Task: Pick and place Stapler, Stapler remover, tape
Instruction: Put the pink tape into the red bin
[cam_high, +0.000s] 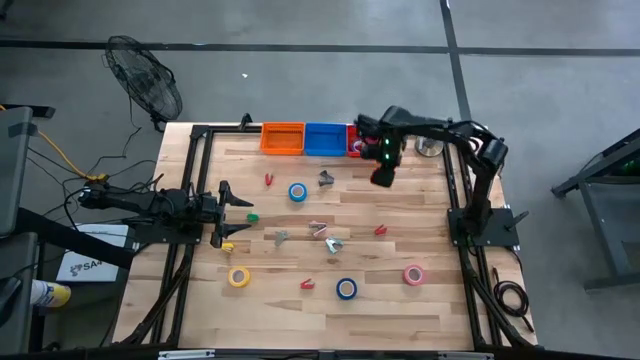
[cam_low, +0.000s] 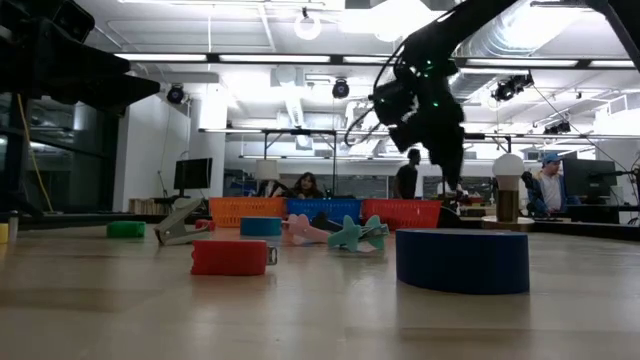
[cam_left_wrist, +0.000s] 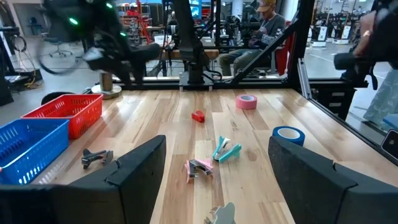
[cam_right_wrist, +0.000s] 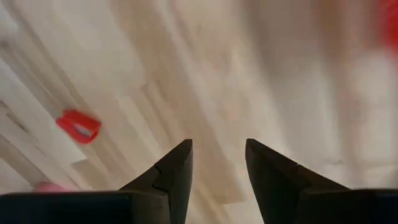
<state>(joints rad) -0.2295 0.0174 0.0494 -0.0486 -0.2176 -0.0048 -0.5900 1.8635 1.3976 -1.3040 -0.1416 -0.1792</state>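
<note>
on wooden table (cam_high: 400, 310): tape rolls scattered; people seated behind; both jaws released, empty.

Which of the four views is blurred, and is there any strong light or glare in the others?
Right wrist view: heavily smeared; table planks and a red item look soft, only the fingers are crisp. Left wrist view: the far arm is motion-blurred. Low view: bright ceiling lights wash out the top; the near blue tape roll is clear. High view: even light, no glare.

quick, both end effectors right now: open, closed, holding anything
Left end effector: open, holding nothing.
Right end effector: open, nothing between its fingers.
</note>
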